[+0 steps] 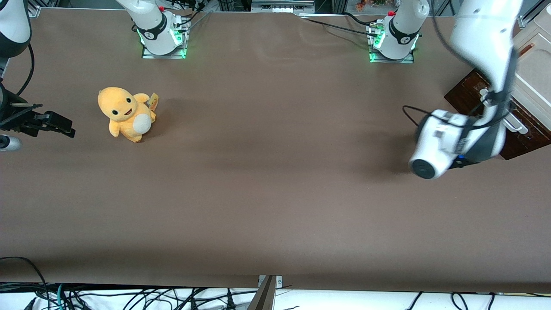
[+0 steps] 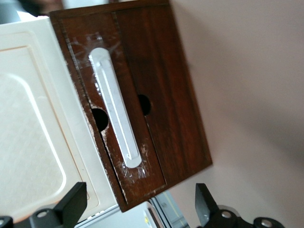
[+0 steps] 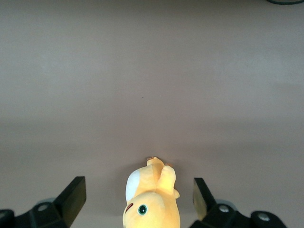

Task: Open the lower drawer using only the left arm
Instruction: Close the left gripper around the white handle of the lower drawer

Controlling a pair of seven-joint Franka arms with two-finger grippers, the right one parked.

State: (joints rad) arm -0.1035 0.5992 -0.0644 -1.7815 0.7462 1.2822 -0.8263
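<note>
We found the gripper (image 2: 137, 209) spread wide, holding nothing | lower drawer (image 2: 156, 95) lay just ahead of its fingertips (image 2: 203, 202), untouched | white bar handle (image 2: 115, 107) sat between the finger lines, apart.

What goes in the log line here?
claw: open, in front of white handle | lower drawer: not gripped | plush toy: untouched

Even, soft overhead light; the left arm (image 1: 482, 56) is motion-blurred, its gripper (image 2: 137, 209) open, casting a faint shadow on the counter (image 1: 275, 181).
</note>
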